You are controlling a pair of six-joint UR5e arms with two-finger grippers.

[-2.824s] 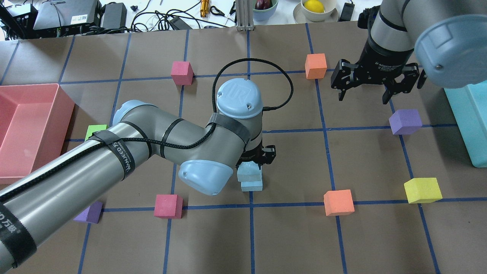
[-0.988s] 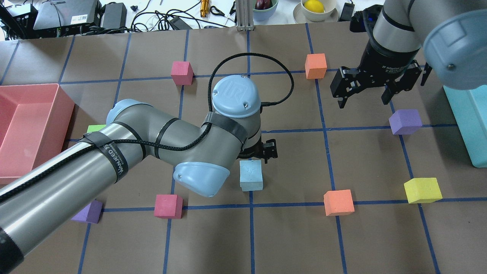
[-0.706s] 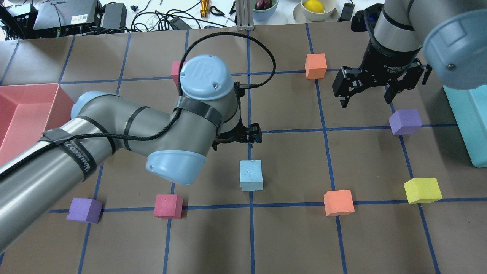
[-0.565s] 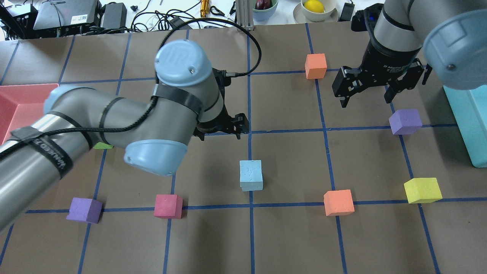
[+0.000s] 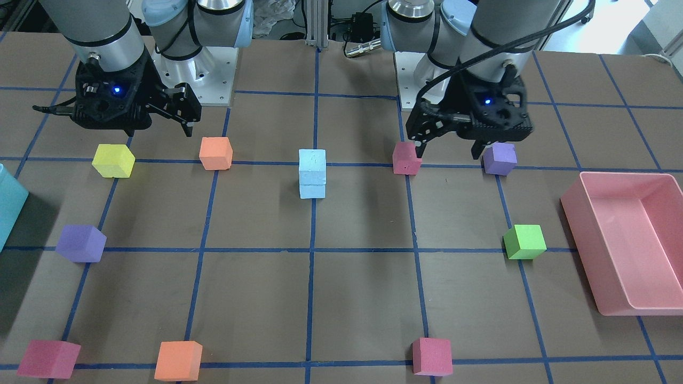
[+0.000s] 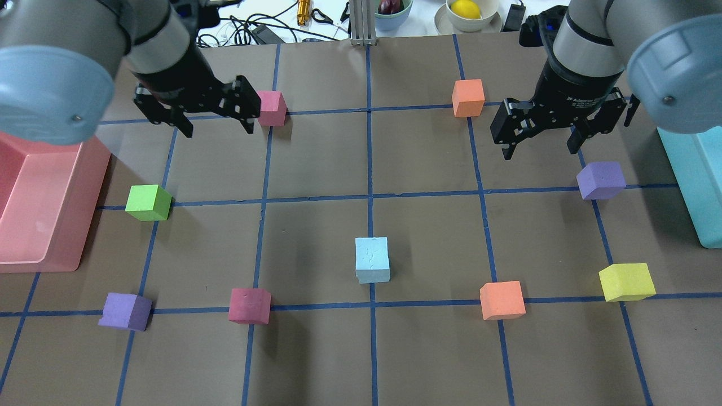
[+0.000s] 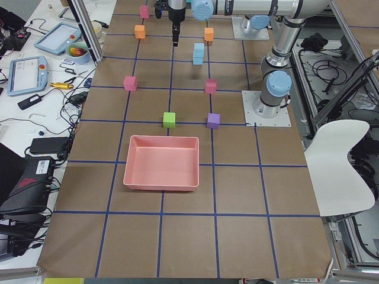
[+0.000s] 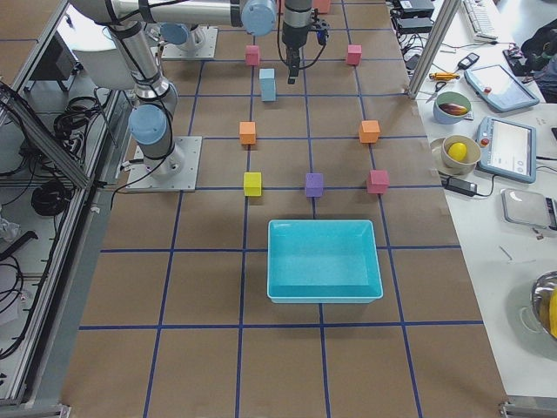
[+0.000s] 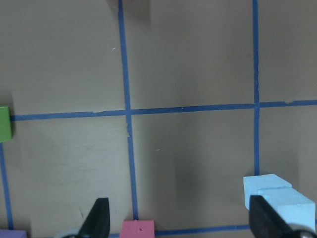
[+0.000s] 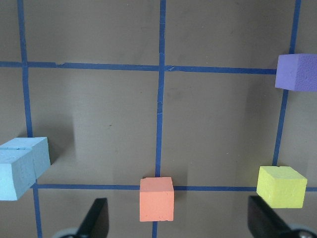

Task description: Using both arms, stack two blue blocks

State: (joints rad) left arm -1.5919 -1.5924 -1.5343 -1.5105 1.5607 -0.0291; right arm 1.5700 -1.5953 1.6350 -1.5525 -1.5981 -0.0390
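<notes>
The two blue blocks stand stacked, one on the other, near the table's middle. The front view shows the upper blue block squarely on the lower one. My left gripper is open and empty, raised at the far left, well away from the stack. It is also seen from the front. My right gripper is open and empty at the far right. The stack shows at the lower right of the left wrist view and at the left edge of the right wrist view.
A pink bin stands at the left edge and a teal bin at the right edge. Loose cubes lie around: green, purple, yellow, orange, pink and another pink by my left gripper.
My left gripper has let go of the upper blue block, lifted off the stack and swung away to the far left. The right gripper has barely moved.
</notes>
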